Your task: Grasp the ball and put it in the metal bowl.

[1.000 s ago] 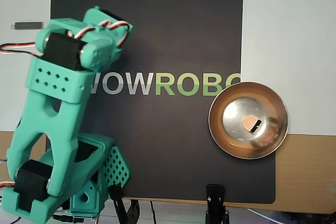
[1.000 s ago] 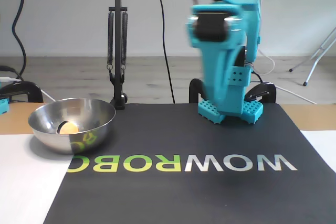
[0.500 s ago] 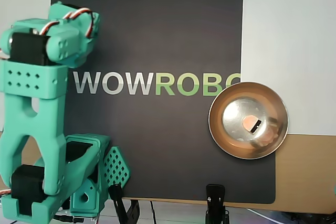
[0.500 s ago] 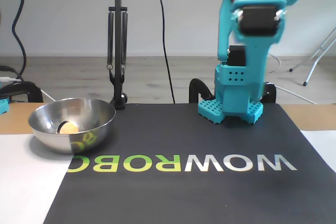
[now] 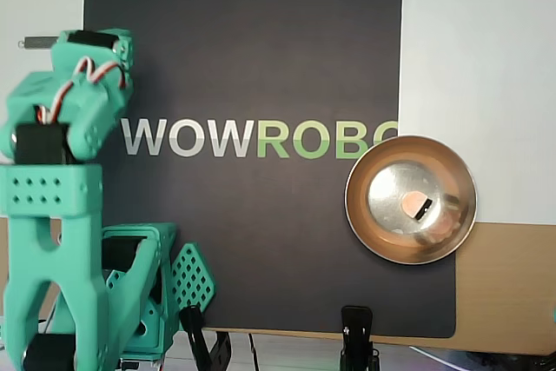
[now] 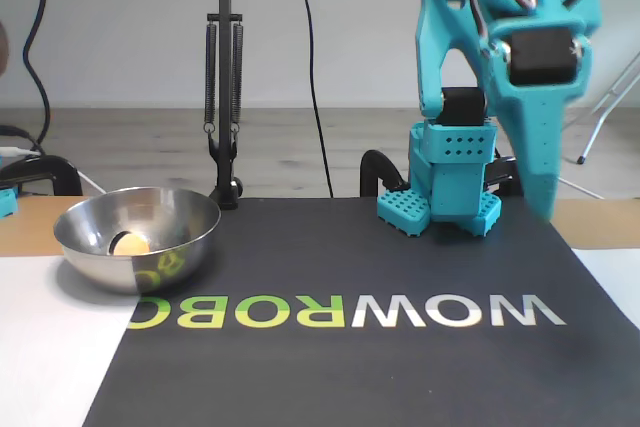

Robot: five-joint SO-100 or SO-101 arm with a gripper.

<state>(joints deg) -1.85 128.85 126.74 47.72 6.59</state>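
The peach-orange ball (image 5: 415,204) lies inside the metal bowl (image 5: 365,160), on its shiny bottom, at the right of the overhead view. In the fixed view the ball (image 6: 133,244) shows low in the bowl (image 6: 150,272) at the left edge of the black mat. My gripper (image 6: 545,209) hangs point-down at the right of the fixed view, above the mat and far from the bowl. Its jaws look closed together with nothing between them. In the overhead view much of the arm shows, at the left, and it hides the fingertips.
A black mat (image 5: 261,58) with "WOWROBO" lettering covers the table's middle. The teal arm base (image 6: 440,192) stands at the mat's far edge in the fixed view. A black lamp stand (image 6: 224,97) rises behind the bowl. Black clips (image 5: 356,332) hold the mat's edge.
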